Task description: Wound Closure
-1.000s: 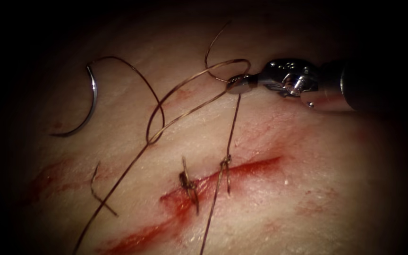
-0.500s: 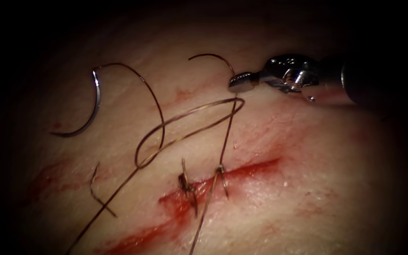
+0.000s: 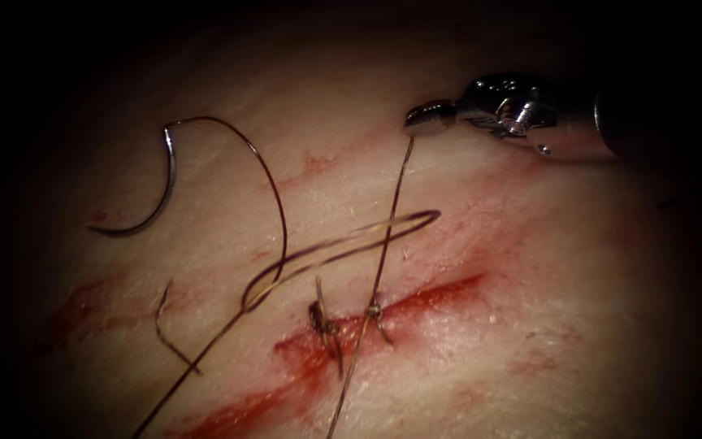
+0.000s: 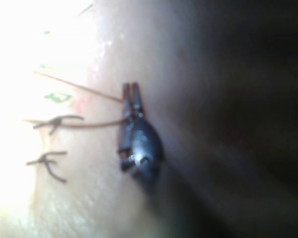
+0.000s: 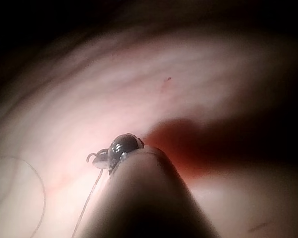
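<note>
Steel right gripper (image 3: 421, 116) clamped on thread (image 3: 392, 203), needle (image 3: 156, 191) free

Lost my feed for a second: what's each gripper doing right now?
Right gripper: shut on the thread rising from the knot.
Left gripper: cannot tell.
Needle: free on the tissue, left of the cut.

The thread (image 3: 383, 244) ran off the near edge of the endoscope view, and the right gripper (image 3: 426, 116)'s shaft faded into darkness at the right.
</note>
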You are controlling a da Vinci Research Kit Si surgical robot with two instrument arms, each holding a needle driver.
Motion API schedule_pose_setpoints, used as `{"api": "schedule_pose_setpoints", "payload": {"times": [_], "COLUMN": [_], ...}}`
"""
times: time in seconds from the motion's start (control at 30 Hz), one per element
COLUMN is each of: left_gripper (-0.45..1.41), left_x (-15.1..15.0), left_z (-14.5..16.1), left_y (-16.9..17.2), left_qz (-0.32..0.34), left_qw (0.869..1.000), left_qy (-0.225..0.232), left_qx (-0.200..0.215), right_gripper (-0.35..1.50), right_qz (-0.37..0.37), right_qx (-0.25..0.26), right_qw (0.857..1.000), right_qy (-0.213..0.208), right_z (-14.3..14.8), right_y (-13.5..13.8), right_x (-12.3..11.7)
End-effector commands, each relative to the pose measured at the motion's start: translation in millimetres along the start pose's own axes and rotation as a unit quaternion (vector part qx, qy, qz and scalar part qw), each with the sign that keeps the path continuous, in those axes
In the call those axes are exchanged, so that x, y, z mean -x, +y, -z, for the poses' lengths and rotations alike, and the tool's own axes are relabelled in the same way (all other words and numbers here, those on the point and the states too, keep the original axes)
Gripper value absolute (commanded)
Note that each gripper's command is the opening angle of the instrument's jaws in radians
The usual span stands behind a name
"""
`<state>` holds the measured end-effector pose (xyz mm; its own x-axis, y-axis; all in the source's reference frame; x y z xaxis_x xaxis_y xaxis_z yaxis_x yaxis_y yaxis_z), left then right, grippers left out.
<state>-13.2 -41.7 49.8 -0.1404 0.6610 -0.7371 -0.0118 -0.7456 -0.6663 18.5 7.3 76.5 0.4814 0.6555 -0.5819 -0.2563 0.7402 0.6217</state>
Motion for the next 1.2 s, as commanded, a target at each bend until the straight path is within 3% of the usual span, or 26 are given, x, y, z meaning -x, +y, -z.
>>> {"api": "schedule_pose_setpoints", "payload": {"times": [0.03,0.23,0.27,0.3,0.33,0.4,0.47,0.67,0.73,0.83,0.93,0.97,1.13,1.2], "left_gripper": [-0.45,-0.45,-0.45,-0.45,-0.45,-0.45,-0.45,-0.45,-0.45,-0.45,-0.45,-0.45,-0.45,-0.45], "left_x": [-0.4,-3.7,-4.6,-5.8,-6.7,-9.2,-11.6,-20.6,-26.1,-28.7,-32.1,-34.4,-39.5,-41.0], "left_z": [-0.8,-1.0,-1.1,-1.1,-1.0,-0.9,-0.6,1.1,1.5,1.4,0.9,0.3,-1.8,-2.5], "left_y": [0.2,-1.3,-1.7,-2.2,-2.6,-3.7,-4.8,-7.9,-9.8,-10.6,-11.7,-12.3,-14.9,-16.1], "left_qz": [0.003,-0.009,-0.014,-0.018,-0.023,-0.032,-0.042,-0.078,-0.096,-0.102,-0.112,-0.118,-0.126,-0.126], "left_qw": [1.000,1.000,1.000,1.000,1.000,0.999,0.999,0.995,0.993,0.992,0.991,0.990,0.988,0.987], "left_qy": [0.002,0.012,0.015,0.018,0.020,0.026,0.031,0.051,0.061,0.065,0.071,0.076,0.090,0.094], "left_qx": [-0.001,-0.003,-0.003,-0.005,-0.005,-0.008,-0.011,-0.020,-0.025,-0.025,-0.022,-0.019,-0.010,-0.009], "right_gripper": [-0.35,-0.35,0.14,0.79,1.18,1.42,1.47,1.47,1.47,1.47,1.47,1.47,1.48,1.48], "right_qz": [0.006,0.003,0.002,0.001,-0.001,-0.007,-0.013,0.005,-0.001,-0.005,-0.017,-0.023,-0.041,-0.039], "right_qx": [-0.001,-0.011,-0.013,-0.015,-0.005,0.019,0.023,0.041,0.048,0.052,0.062,0.069,0.079,0.092], "right_qw": [1.000,1.000,0.999,0.999,0.999,0.998,0.996,0.996,0.996,0.996,0.995,0.994,0.990,0.989], "right_qy": [0.000,0.029,0.035,0.042,0.052,0.066,0.084,0.080,0.073,0.069,0.077,0.085,0.110,0.110], "right_z": [-0.4,-0.9,-0.8,-0.7,-0.4,0.3,1.6,7.1,10.8,12.6,16.6,19.2,25.7,26.7], "right_y": [0.1,0.1,-0.1,-0.4,-0.7,-1.1,-1.2,-0.6,-0.7,-0.6,0.7,1.8,4.4,3.9], "right_x": [0.3,0.2,0.3,0.3,0.2,0.0,-0.2,0.5,2.2,2.9,3.0,2.7,2.0,2.6]}}
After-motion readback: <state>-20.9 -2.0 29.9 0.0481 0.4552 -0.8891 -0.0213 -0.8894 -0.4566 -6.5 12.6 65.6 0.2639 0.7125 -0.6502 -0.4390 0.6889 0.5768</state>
